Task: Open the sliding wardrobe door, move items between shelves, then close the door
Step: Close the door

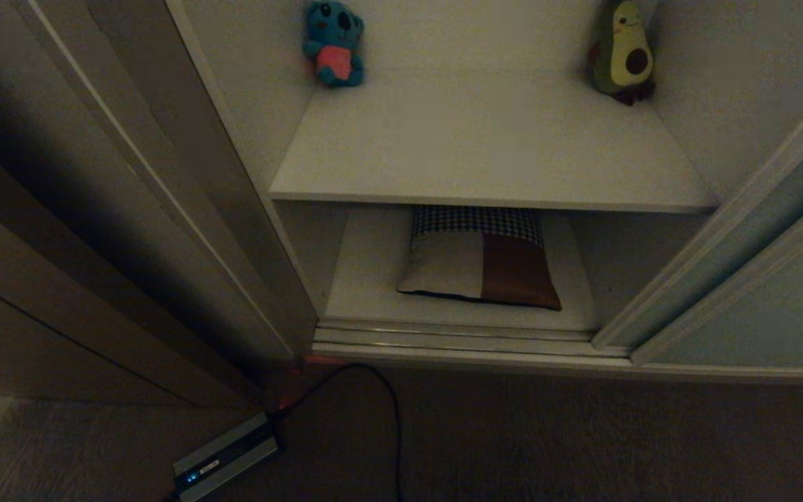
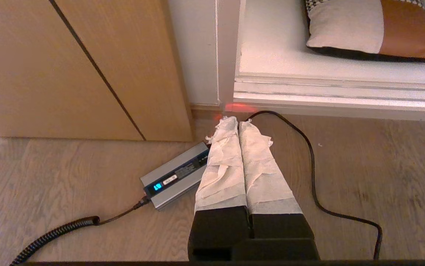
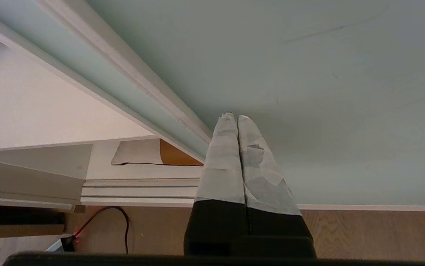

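The wardrobe stands open, its pale grey-green sliding door [image 1: 757,314] pushed to the right. The patterned cushion [image 1: 479,259] lies on the bottom shelf [image 1: 366,279]. On the upper shelf [image 1: 485,146] a teal koala plush [image 1: 333,43] sits at the back left and an avocado plush [image 1: 622,52] at the back right. My right gripper [image 3: 233,117] is shut and empty, its tips close to the door panel [image 3: 308,74] just beside the framed edge. My left gripper [image 2: 233,120] is shut and empty, pointing down at the floor before the wardrobe's left corner. Neither arm shows in the head view.
A grey power box [image 1: 227,457] with a lit display lies on the wooden floor, a black cable [image 1: 387,404] looping from it toward the ribbed floor track [image 1: 457,341]. Brown wooden panelling [image 1: 38,293] stands left of the wardrobe.
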Motion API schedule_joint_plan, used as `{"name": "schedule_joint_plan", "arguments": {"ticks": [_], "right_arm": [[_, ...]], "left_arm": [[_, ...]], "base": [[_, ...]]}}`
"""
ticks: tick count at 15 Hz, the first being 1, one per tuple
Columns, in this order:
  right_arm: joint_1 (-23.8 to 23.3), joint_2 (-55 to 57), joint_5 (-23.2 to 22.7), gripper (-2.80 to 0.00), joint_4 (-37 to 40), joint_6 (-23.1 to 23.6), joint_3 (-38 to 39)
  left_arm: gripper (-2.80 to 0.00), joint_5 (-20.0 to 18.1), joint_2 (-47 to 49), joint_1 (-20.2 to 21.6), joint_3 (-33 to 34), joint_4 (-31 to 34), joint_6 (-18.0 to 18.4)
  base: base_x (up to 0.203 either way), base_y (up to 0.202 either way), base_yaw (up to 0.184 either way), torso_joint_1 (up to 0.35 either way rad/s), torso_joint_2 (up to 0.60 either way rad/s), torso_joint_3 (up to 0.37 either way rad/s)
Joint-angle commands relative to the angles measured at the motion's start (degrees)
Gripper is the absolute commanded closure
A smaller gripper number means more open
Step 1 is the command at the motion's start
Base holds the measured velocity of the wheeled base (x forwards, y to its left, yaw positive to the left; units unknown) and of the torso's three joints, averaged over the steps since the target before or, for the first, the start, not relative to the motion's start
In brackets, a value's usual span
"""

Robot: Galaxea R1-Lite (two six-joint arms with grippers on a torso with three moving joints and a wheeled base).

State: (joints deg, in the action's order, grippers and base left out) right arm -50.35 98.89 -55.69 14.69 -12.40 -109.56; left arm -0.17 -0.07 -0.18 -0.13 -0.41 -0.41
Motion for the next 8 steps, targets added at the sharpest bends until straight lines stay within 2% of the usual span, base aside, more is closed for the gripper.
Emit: {"name": "schedule_joint_plan", "arguments": {"ticks": [1, 8], "right_arm": [[0.22, -0.08, -0.38, 0.00, 0.08, -0.08, -0.07], [1.92, -0.55, -0.72, 0.00, 0.16, -0.17, 0.40]], "left_arm": [[0.00, 0.00, -0.01, 0.01, 0.04, -0.02, -0.03], [0.00, 0.00, -0.01, 0.01, -0.04, -0.02, -0.03]], "base": [[0.000, 0.000, 0.000, 0.000, 0.00, 0.000], [0.000, 0.000, 0.000, 0.000, 0.00, 0.000]]}}
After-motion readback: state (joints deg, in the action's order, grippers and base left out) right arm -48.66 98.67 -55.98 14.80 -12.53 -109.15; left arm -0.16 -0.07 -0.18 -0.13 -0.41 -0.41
